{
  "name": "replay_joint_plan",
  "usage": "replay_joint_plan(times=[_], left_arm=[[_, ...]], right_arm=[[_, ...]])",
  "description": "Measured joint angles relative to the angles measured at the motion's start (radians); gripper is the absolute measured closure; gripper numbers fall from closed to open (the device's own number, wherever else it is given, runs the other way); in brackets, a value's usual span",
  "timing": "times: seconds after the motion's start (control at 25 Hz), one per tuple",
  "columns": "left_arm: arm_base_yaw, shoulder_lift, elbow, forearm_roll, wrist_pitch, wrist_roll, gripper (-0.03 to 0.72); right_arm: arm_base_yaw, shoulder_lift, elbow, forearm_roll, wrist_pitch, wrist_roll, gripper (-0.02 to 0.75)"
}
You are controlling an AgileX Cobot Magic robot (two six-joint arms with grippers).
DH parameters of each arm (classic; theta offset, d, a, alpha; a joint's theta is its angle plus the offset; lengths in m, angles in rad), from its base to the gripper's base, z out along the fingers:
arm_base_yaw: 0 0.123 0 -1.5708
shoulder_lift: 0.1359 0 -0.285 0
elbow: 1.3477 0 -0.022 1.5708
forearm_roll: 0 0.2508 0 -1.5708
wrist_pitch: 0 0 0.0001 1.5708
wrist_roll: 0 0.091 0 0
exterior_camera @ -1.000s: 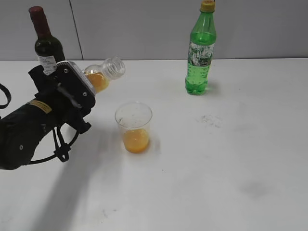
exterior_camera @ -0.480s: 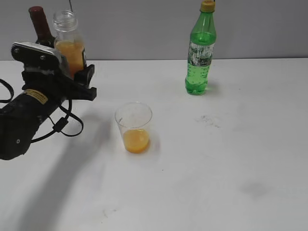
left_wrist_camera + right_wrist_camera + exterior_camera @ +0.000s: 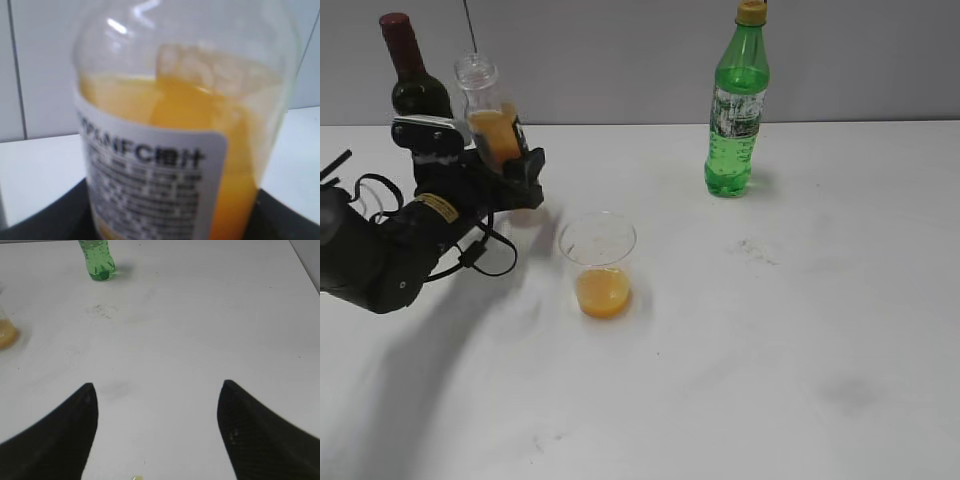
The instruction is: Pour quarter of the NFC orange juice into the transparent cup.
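Juice bottle [image 3: 495, 125] stood upright, clamped in left gripper [image 3: 505, 160] — left of cup [image 3: 598, 264]; right gripper [image 3: 157, 415] gaped apart.

you've got a green bottle [image 3: 737, 105] with a yellow cap standing upright near the back of the white table [image 3: 800, 330], right of centre, and its base also shows at the top of the right wrist view [image 3: 98, 261]. a dark wine bottle [image 3: 415, 85] with a red-capped neck stands upright at the far left, by the grey wall [image 3: 600, 55]. faint grey smudges [image 3: 757, 250] mark the tabletop in front of the green bottle.
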Motion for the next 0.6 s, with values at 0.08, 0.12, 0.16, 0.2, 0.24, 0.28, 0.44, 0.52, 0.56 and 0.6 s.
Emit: replay_joint_plan(times=[0.08,0.12,0.16,0.2,0.24,0.28,0.44,0.52,0.56,0.6], left_arm=[[0.003,0.030,-0.027,0.025,-0.001,-0.003,0.219],[0.005,0.042,-0.036,0.033,-0.002,-0.003,0.219],[0.006,0.055,-0.047,0.040,-0.003,-0.003,0.219],[0.007,0.067,-0.056,0.045,-0.005,-0.003,0.219],[0.009,0.077,-0.061,0.047,-0.006,-0.003,0.219],[0.011,0.082,-0.064,0.047,-0.006,-0.003,0.219],[0.017,0.092,-0.064,0.067,-0.006,-0.004,0.190],[0.018,0.090,-0.067,0.068,-0.027,-0.004,0.074],[0.018,0.090,-0.068,0.068,-0.029,-0.004,0.053],[0.018,0.090,-0.068,0.068,-0.029,-0.004,0.041]], right_arm=[[0.000,0.000,0.000,0.000,0.000,0.000,0.166],[0.000,0.000,0.000,0.000,0.000,0.000,0.166],[0.000,0.000,0.000,0.000,0.000,0.000,0.166],[0.000,0.000,0.000,0.000,0.000,0.000,0.166],[0.000,0.000,0.000,0.000,0.000,-0.001,0.166],[0.000,0.000,0.000,0.000,0.000,-0.001,0.166],[0.000,0.000,0.000,0.000,0.000,-0.001,0.166],[0.000,0.000,0.000,0.000,0.000,-0.001,0.166],[0.000,0.000,0.000,0.000,0.000,-0.001,0.166],[0.000,0.000,0.000,0.000,0.000,-0.001,0.166]])
